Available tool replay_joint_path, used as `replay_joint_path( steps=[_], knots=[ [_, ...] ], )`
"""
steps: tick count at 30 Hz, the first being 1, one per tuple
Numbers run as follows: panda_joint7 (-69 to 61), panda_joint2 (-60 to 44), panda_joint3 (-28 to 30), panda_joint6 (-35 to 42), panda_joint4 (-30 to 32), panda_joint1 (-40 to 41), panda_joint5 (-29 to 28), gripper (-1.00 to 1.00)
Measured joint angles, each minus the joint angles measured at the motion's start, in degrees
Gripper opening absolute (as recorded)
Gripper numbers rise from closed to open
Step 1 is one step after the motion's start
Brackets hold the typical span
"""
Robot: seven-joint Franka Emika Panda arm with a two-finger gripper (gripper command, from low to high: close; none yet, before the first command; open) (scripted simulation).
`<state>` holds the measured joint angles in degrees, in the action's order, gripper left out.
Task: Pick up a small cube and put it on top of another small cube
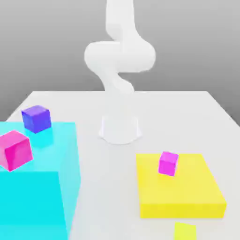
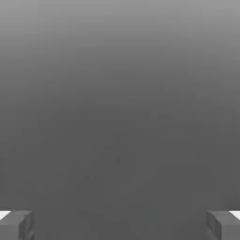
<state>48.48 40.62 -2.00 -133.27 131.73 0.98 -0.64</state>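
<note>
A white, smooth-bodied robot arm [image 1: 119,61] is rising from its round white base [image 1: 120,129] at the far middle of a pale grey tabletop [image 1: 187,112], its upper links curling back on themselves above the base. In the hand view the two-finger gripper [image 2: 120,225] is showing its two grey fingertips [image 2: 18,225] sitting far apart at opposite edges of the picture, so the jaws are standing wide open and are gripping nothing; between them there is plain grey background. On the exterior view's left a large translucent cyan block [image 1: 37,183] is lying on the table, and a small blue-purple cube [image 1: 36,118] is resting on its far top edge, while a small magenta cube [image 1: 15,150] is sitting nearer the camera on the same block, tilted. The two are near each other but apart. On the exterior view's right a flat yellow slab [image 1: 187,192] is lying on the table, with a second small magenta cube [image 1: 168,163] resting on its top near the far edge. Just in front of the slab, a small yellow square piece [image 1: 184,231] is lying at the picture's lower edge.
</note>
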Motion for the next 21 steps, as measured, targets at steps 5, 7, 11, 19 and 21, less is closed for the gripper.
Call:
replay_joint_path(
  steps=[5,7,11,19,21],
  knots=[
    [5.8,-10.68,-4.03,-3.07,-0.1,1.68,-1.82,0.0],
    [8.17,-14.82,-5.55,-4.27,-0.14,2.23,-2.7,0.0],
    [13.17,-23.12,-8.26,-6.61,-0.23,2.94,-4.84,0.0],
    [23.42,-39.83,-11.44,-11.26,-0.42,1.93,-9.46,0.0],
    [25.74,-43.97,-11.52,-12.45,-0.45,1.04,-10.28,0.0]
  ],
)
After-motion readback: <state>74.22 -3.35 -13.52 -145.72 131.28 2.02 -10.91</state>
